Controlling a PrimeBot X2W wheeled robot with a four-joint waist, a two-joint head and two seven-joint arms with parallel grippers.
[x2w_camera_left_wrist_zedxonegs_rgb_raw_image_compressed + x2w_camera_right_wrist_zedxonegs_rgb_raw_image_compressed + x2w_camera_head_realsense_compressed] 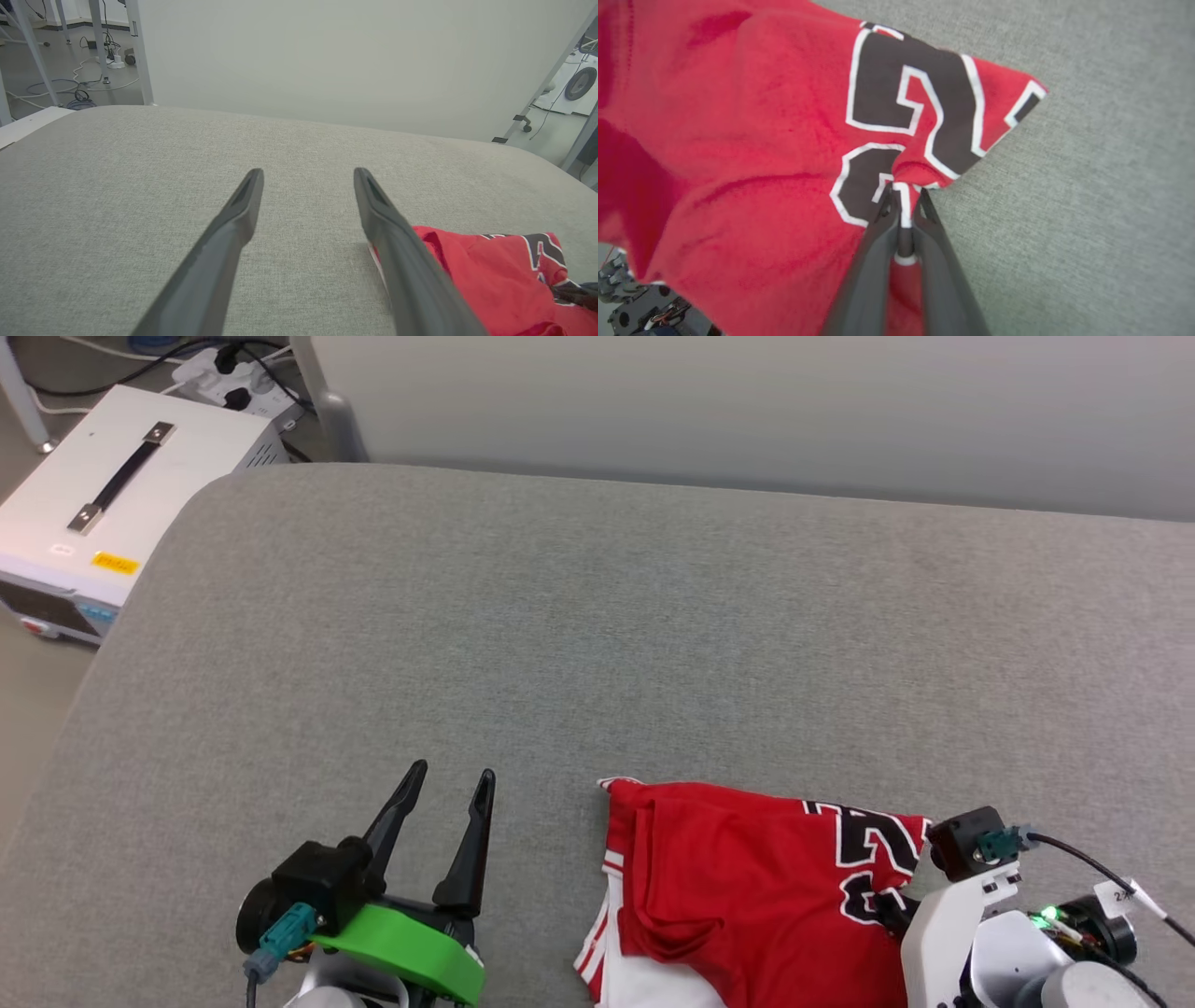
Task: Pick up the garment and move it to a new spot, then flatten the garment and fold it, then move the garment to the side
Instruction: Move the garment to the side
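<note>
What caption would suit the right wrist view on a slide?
Right gripper pinching the red garment by its black lettering, grey surface beneath.

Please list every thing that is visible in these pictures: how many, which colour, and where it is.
shirt: one, red with white trim and black-and-white lettering, crumpled at the cushion's near right.
cushion: one, grey, the wide surface under the shirt.
box: one, white with a black handle and a yellow label, beside the cushion's far left corner.
power strip: one, white with black plugs, behind the box.
panel: one, pale grey, upright behind the cushion.
left claw: one, dark fingers, open, left of the shirt and apart from it.
right claw: one, dark fingers, shut on the shirt at its lettering.
</note>
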